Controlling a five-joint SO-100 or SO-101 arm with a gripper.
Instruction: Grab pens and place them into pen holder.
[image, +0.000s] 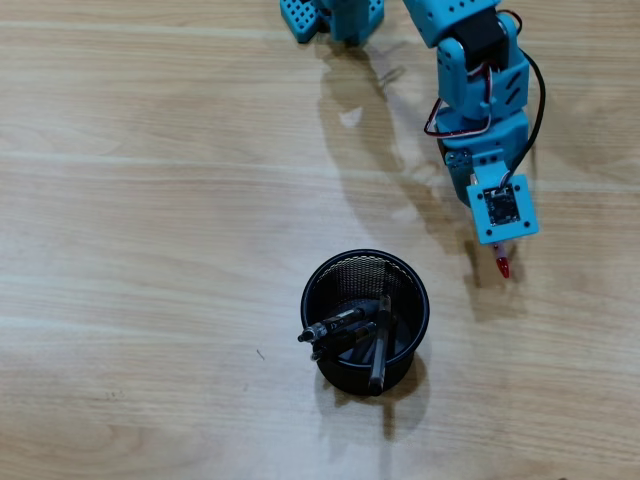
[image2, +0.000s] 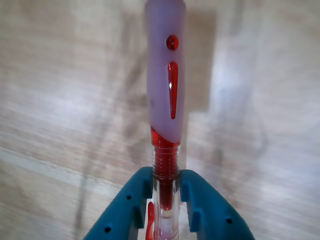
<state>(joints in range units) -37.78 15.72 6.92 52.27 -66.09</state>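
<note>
**Red pen clamped in gripper, three pens in the cup**

Wrist view: the gripper (image2: 166, 200) has its two blue fingers (image2: 131, 210) pressed against either side of the red pen (image2: 166, 95), holding it at the clear barrel section near the red ribbed part. Pen runs straight up the middle of the frame, away from the camera; pale frosted grip sleeve with a red teardrop inlay and red dot faces the lens. Blurred wooden table (image2: 60, 100) behind it, with soft shadows.

Overhead view: blue arm (image: 480, 90) reaches down from the top edge, right of centre. Only the red tip of the pen (image: 503, 265) pokes out below the wrist camera board; the rest is hidden under the arm. Pen is up and to the right of the pen holder (image: 420, 300), apart from it, not over its opening.

Black mesh holder stands upright on the table (image: 130, 200), lower centre. Inside it, three dark pens (image: 340, 322) lean: two angled toward the left rim, one (image: 381, 345) tipped over the lower rim.
</note>
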